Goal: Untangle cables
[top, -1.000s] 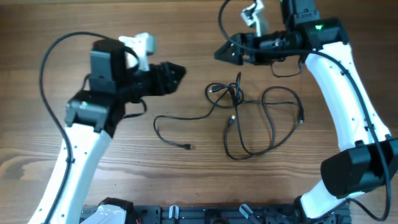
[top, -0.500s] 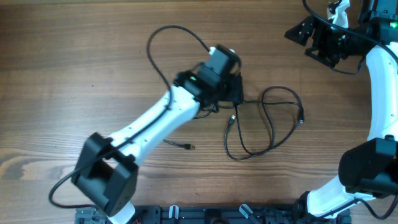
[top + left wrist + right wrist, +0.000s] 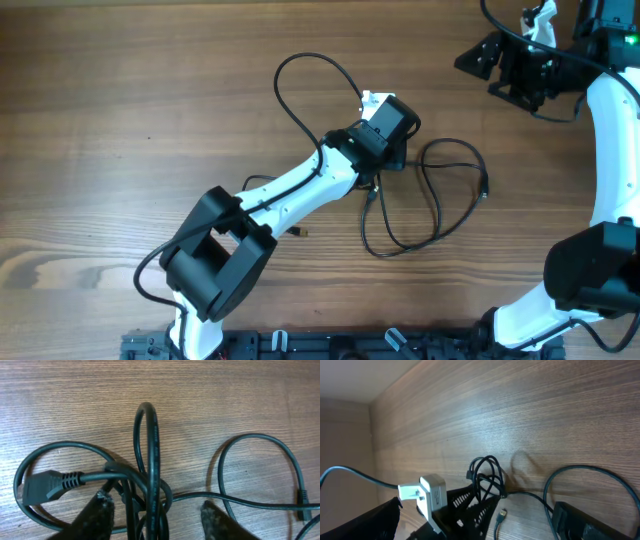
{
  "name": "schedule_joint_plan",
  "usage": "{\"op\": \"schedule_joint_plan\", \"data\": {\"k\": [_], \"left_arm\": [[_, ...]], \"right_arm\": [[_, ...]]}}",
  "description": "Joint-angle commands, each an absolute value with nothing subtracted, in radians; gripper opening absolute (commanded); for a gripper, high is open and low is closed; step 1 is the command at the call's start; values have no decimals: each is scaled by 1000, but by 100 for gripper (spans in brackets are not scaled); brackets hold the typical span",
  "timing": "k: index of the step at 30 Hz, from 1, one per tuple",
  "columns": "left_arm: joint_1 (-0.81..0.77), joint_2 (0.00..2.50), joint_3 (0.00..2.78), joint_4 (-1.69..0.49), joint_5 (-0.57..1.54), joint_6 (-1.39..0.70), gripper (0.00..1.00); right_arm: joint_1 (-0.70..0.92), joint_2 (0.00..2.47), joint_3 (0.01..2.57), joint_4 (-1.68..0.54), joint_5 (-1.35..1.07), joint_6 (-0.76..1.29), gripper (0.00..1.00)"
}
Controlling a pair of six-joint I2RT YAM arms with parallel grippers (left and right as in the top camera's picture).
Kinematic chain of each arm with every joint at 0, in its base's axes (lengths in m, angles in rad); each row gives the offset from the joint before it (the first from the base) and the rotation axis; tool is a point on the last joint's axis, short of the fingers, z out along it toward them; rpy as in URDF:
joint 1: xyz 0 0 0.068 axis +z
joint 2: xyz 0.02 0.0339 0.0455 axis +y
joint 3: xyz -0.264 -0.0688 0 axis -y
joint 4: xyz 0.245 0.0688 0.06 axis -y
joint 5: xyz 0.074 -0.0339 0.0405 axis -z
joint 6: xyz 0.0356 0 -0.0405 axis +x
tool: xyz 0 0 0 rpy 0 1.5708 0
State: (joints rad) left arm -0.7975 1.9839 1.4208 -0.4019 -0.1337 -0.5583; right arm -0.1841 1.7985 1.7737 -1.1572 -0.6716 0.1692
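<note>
Legible markings: none. No text, label, brand, number or sign can be read on the cables point(image 3: 154, 460), the wooden table point(image 3: 225, 390), or elsewhere in any view.

The cables point(image 3: 150, 460) are black with a dull sheen, one small plug tip point(image 3: 304, 234) showing yellowish, on a table point(image 3: 120, 120) of warm brown wood with fine darker grain lines. The left arm point(image 3: 300, 190) and right arm point(image 3: 610, 140) have white shells with black joints and black wrist housings. A small green light point(image 3: 628, 38) glows on the right one.
</note>
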Motion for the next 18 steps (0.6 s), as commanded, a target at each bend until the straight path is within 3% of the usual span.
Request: {"op": "schedule_joint_plan", "data": {"k": [1,3,4,7,13,18], "left_arm": [[-795,2014,1436,-404,-159,-558,51],[-794,2025,1436,-421,-159,-558,34],[-792,2024,1436,-437,-159,-558,20],[-773,1987,1436,-462,-159,-558,6],[-690,1780,1436,-530,-54,-558,4],[-516,1590,1436,-587,490,-375,4]], "right_arm": [[-177,1776,1785,-1166,-657,130,100],[-177,1776,1785,-1166,-657,131,100],[-177,1776,1785,-1169,-658,131,100],[-173,1776,1785,-1185,-658,130,100],[-118,1776,1785,-1218,-733,49,100],[28,1776,1785,-1235,-925,-79,99]]}}
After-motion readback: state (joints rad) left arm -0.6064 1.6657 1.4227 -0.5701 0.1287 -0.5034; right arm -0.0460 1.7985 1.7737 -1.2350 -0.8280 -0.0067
